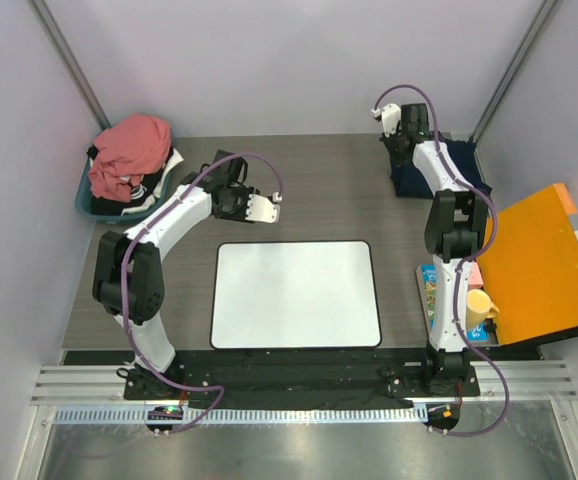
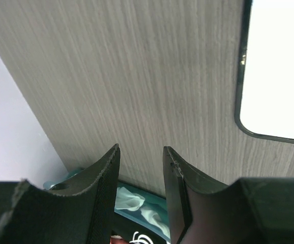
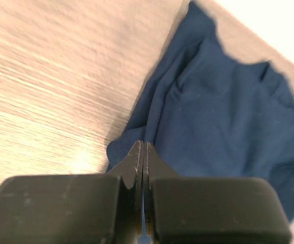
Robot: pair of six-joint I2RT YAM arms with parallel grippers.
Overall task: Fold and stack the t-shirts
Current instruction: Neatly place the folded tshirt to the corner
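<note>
My right pincer (image 3: 142, 147) nips shut on the very edge of the navy t-shirt (image 3: 223, 127), a thin bite that may slip on lifting; my left pincer (image 2: 141, 152) hangs half-open, empty.

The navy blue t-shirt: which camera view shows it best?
The right wrist view: the navy blue t-shirt fills much of it, folds clear. Top external shows only a small dark patch by the right arm; left wrist shows none.

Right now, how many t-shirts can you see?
2. A salmon-pink shirt is heaped in the basket at the far left corner, and a navy shirt lies crumpled at the far right. Darker cloth under the pink one may be more shirts.
</note>
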